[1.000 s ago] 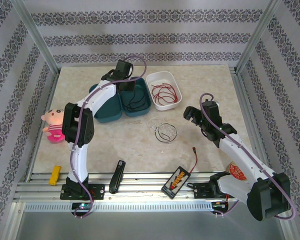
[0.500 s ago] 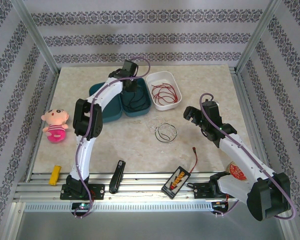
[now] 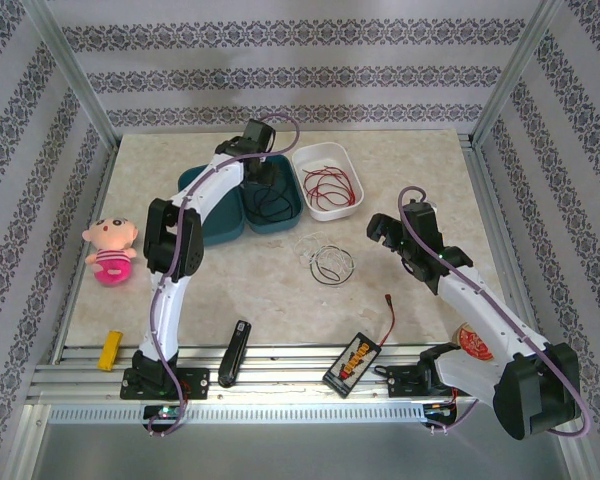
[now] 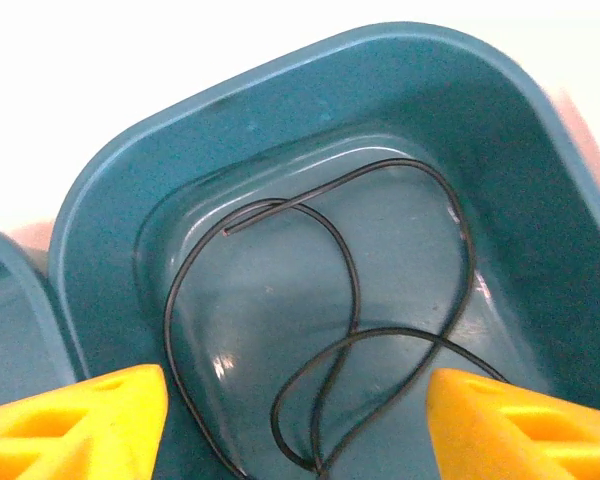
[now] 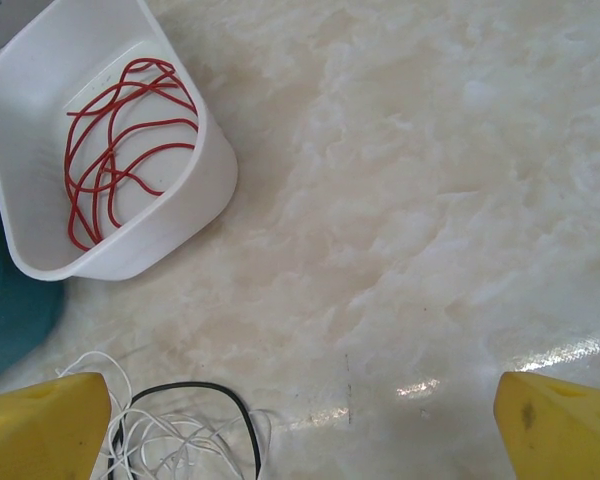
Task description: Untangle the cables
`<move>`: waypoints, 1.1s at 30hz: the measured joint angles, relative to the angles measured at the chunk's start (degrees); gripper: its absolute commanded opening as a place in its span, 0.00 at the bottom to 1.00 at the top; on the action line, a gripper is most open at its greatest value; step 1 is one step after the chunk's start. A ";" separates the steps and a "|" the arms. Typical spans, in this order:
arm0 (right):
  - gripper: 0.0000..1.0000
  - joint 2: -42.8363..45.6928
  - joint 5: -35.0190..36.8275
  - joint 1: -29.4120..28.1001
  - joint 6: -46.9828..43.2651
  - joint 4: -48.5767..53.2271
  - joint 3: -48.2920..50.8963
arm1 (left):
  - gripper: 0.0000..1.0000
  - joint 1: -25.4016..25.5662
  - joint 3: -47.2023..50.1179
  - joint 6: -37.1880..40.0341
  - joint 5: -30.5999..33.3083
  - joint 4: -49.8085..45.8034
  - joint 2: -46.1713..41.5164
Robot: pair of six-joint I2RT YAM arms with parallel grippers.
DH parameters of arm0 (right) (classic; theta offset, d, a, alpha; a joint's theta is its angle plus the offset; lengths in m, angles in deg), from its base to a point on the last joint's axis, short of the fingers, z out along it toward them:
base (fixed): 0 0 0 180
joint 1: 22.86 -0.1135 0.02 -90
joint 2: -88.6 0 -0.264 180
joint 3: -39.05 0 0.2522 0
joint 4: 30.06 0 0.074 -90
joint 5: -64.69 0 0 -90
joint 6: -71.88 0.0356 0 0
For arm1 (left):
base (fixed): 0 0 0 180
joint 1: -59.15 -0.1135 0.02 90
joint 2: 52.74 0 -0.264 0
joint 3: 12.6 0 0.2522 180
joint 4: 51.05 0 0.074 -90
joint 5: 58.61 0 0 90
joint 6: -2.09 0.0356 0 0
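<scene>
Lying coiled in teal bin (image 4: pixel 310 70): black cable (image 4: pixel 463 235), directly below left gripper (image 4: pixel 300 420), fingers spread, clear of it. Red cable (image 5: pixel 130 122) in white bin (image 5: pixel 180 210). White cable (image 5: pixel 170 440) with black loop (image 5: pixel 210 388) on table (image 5: pixel 430 200), below right gripper (image 5: pixel 300 425), likewise spread.

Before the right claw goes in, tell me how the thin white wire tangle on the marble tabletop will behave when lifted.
Probably floppy: the thin white wire tangle lies in loose, uneven loops. Likely very light, being so thin. It may drag the thin black wire loop along, since they overlap.
</scene>
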 measured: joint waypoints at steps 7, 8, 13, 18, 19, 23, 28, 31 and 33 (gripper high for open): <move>0.98 -1.46 -1.14 0.00 0.00 0.55 0.00 | 0.99 1.97 11.10 0.20 -3.19 4.24 -12.24; 0.98 -1.75 -1.51 0.00 0.02 0.59 0.00 | 1.00 2.51 13.99 0.22 -3.96 5.84 -14.88; 0.98 -3.34 -3.26 -0.02 0.02 1.18 0.00 | 1.00 5.18 30.86 0.20 -8.72 16.52 -27.93; 0.98 -4.61 -4.63 -0.04 0.35 1.18 0.00 | 0.99 9.27 50.29 0.24 -14.47 30.03 -38.38; 0.98 -5.01 -4.85 -0.04 0.46 1.18 0.00 | 0.98 10.58 53.77 0.33 -15.45 32.76 -39.67; 0.98 -6.73 -6.34 -0.07 0.74 1.16 0.00 | 0.98 17.07 61.86 1.90 -18.99 40.22 -41.59; 0.98 -8.52 -8.41 -0.15 1.60 1.09 0.00 | 0.83 25.40 65.35 4.48 -23.69 47.45 -41.44; 0.98 -9.60 -9.55 -0.15 1.95 0.94 0.00 | 0.81 26.75 65.46 4.92 -25.62 50.23 -40.41; 0.98 -10.12 -10.16 -0.15 2.08 0.68 0.00 | 0.81 26.71 65.46 5.11 -25.92 51.45 -39.28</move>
